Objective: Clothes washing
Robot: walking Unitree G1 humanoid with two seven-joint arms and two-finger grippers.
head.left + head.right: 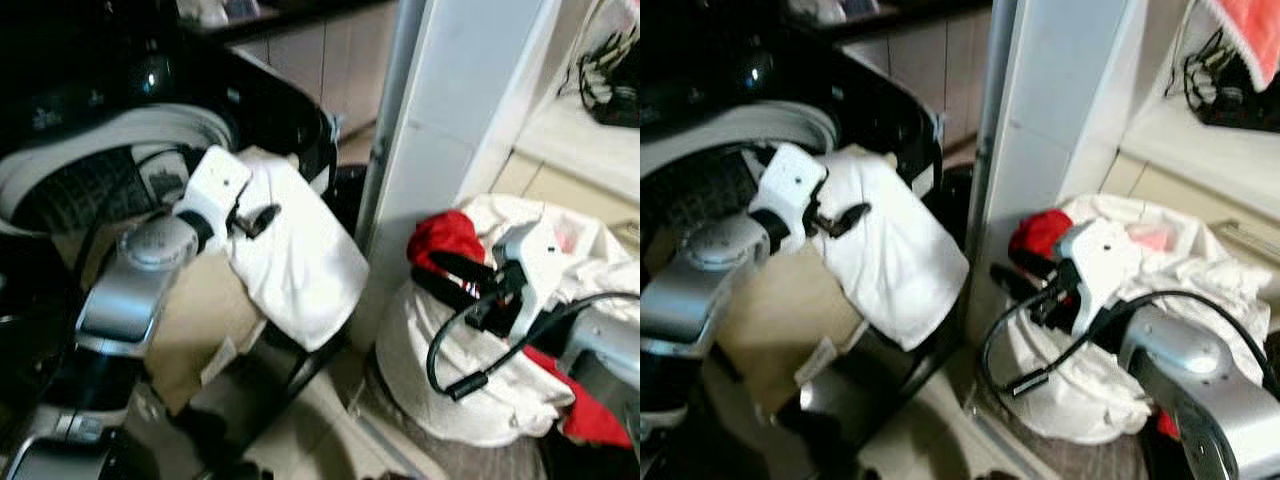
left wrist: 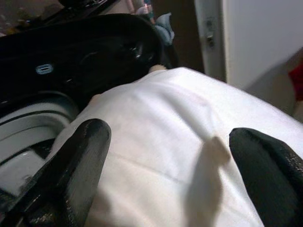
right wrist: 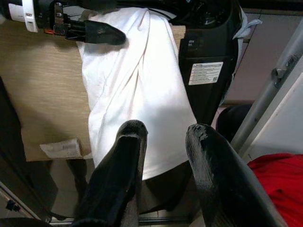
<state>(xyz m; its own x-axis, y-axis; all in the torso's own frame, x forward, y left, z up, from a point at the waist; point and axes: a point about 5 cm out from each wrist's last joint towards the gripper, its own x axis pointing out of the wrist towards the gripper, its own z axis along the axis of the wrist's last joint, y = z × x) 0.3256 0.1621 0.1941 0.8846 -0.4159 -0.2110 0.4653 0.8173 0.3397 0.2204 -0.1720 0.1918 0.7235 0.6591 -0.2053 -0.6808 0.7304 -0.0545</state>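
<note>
The left claw (image 1: 258, 218), arm bent up from the elbow, hangs spread over a white garment (image 1: 300, 255) draped on the washing machine (image 1: 120, 180) rim. The right claw (image 1: 445, 275), fingers parted and empty, reaches across a laundry heap (image 1: 480, 390) beside red clothing (image 1: 440, 235).

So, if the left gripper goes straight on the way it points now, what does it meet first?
Most likely the white garment. In the left wrist view the cloth lies right ahead of the open left gripper, between its fingers, draped over the washing machine rim. Depth is unclear, but nothing else shows in between.
</note>
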